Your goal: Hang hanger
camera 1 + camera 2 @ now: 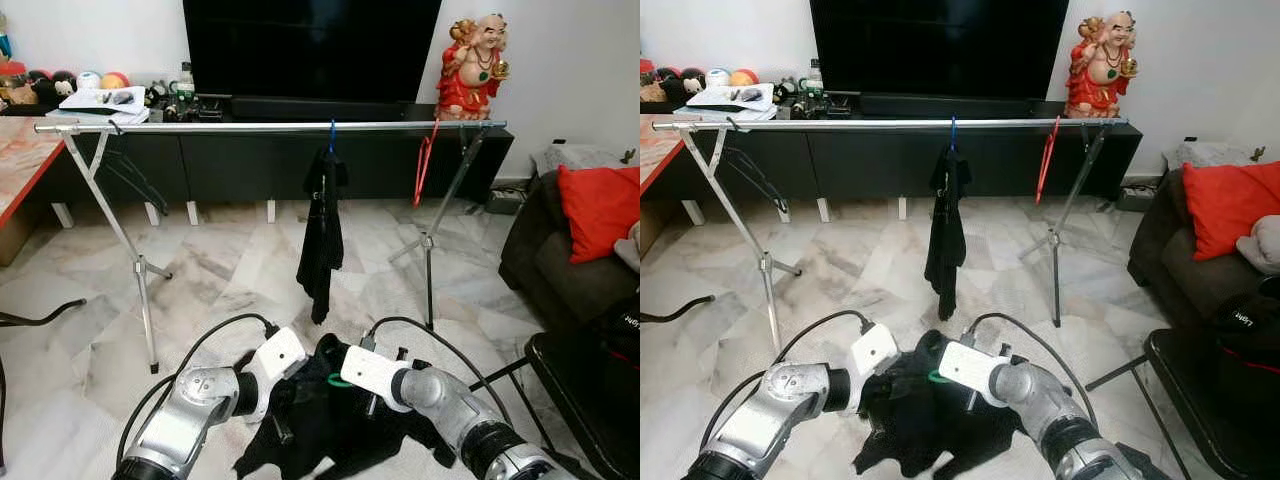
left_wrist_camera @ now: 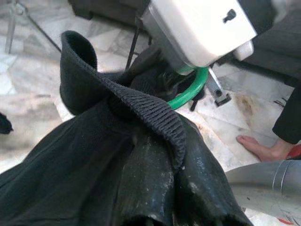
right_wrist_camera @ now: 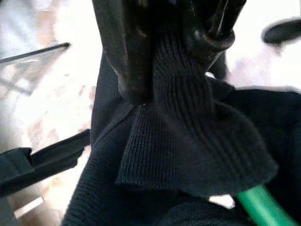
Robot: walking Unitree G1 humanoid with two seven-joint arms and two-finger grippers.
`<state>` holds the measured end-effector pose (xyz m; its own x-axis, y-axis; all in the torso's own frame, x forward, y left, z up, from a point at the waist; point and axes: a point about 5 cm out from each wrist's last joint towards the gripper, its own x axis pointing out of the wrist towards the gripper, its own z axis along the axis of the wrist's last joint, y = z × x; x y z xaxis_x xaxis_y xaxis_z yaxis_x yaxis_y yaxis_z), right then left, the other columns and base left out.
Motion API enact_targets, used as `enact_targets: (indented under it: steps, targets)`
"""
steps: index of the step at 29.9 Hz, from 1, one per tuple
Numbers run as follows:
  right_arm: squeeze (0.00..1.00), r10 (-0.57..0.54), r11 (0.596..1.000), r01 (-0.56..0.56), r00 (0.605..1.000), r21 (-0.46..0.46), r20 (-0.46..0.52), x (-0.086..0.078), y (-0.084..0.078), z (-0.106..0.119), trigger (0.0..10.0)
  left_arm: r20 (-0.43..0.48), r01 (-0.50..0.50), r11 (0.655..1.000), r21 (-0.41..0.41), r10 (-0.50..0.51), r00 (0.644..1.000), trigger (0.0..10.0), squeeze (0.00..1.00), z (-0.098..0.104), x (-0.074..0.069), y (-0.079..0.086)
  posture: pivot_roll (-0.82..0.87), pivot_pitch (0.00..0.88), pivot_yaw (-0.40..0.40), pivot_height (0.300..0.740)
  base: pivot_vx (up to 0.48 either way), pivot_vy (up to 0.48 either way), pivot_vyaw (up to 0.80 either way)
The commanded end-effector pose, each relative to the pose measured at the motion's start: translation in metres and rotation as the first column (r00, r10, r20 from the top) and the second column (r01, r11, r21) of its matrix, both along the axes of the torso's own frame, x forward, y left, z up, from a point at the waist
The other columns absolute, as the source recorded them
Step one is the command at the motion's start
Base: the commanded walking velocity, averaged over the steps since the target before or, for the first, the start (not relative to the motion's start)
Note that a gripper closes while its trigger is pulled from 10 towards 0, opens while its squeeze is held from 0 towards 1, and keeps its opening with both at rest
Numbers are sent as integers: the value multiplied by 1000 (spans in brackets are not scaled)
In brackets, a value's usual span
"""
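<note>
black ribbed-knit garment bunched low in front of the long silver metal clothes rail, between both grippers, with a green plastic hanger partly buried in it. only a curved green arc of the hanger shows; its hook, its full shape and its long axis are hidden by cloth, so cannot tell which way it points. right gripper clenched on a thick ribbed fold of the garment, black fingers pinching the knit from both sides, green hanger rod just beside the fold. left gripper is pushed into the garment from the other side; black fingers in plain view, pinching the ribbed edge. garment looks soft, heavy, with a rolled ribbed hem.

on the rail: a dark limp garment on a blue hook near the middle, thin red wire-like hanger toward its right end. floor under the rail is glossy veined marble tile. a person's bare foot on the tile, cut off at the frame edge.
</note>
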<state>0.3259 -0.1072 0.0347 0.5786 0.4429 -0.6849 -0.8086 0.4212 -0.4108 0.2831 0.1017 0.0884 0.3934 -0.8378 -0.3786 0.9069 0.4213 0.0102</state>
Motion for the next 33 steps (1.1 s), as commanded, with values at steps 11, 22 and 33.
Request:
enact_targets:
  steps: [11, 22, 33]
  targets:
    - [0, 29, 965, -33, 999, 259, 18, 10, 34, 28, 0, -34, 10, 1000, -9, -10, 999, 10000, 0, -11, -3, -22, 131, 0, -70, 740, 0, 0, 0]
    - [0, -1, 957, 4, 1000, 292, -11, 12, 22, 29, 0, -46, 32, 999, 25, -31, 998, 10000, 1000, -12, -5, -15, 129, 0, -71, 740, 0, 0, 0]
    - [0, -15, 975, 14, 1000, 220, 0, 13, 10, 25, 0, -39, 90, 990, 112, -86, 996, 10000, 1000, -7, -10, 1, 136, 0, -75, 740, 0, 0, 0]
